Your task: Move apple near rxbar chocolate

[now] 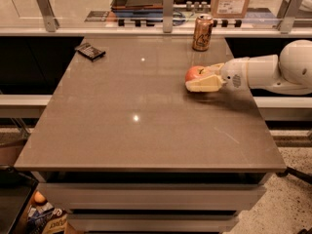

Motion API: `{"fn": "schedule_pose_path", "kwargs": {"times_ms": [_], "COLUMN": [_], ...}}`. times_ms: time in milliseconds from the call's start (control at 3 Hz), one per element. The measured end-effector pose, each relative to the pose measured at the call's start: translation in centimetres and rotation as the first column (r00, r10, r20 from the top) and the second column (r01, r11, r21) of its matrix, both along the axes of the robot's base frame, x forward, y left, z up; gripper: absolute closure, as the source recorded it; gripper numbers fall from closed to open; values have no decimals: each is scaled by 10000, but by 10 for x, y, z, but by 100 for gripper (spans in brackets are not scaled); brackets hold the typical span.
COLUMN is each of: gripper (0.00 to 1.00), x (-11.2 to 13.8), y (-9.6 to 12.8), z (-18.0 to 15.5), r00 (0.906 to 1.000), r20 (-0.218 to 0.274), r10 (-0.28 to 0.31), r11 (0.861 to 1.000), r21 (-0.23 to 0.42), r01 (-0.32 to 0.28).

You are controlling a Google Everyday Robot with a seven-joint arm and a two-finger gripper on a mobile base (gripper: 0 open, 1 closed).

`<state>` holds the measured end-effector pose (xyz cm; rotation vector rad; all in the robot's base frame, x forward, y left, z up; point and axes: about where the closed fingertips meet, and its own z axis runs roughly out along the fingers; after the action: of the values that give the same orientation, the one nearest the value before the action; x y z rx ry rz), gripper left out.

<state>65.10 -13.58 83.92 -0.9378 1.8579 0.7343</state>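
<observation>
The red-orange apple (pixel 193 72) sits on the right side of the grey table (pixel 136 130), between the two cream fingers of my gripper (pixel 198 78). The gripper reaches in from the right on a white arm, and its fingers (pixel 204 85) close against the apple's sides at table height. The rxbar chocolate (pixel 90 51), a flat dark wrapper, lies at the far left corner of the table, well away from the apple and the gripper.
A gold-brown drink can (pixel 202 32) stands at the back edge, just behind the apple. A glass rail with metal posts (pixel 168 6) runs along the back of the table. The white arm (pixel 273 72) spans the right edge.
</observation>
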Motion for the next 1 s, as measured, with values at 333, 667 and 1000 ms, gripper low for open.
{"fn": "schedule_pose_path", "kwargs": {"times_ms": [333,667,1000], "gripper": [100,100,100], "x": [11,28,46], "y": [3,8,20], "z": [10,41,78], "r00": [9994,9976,9949], "r20": [-177,-29,411], "r10": [-289,-693,-925], "r11": [9996,9972,9943], "r21": [-15,-282,-486], "r01": [289,692,945]}}
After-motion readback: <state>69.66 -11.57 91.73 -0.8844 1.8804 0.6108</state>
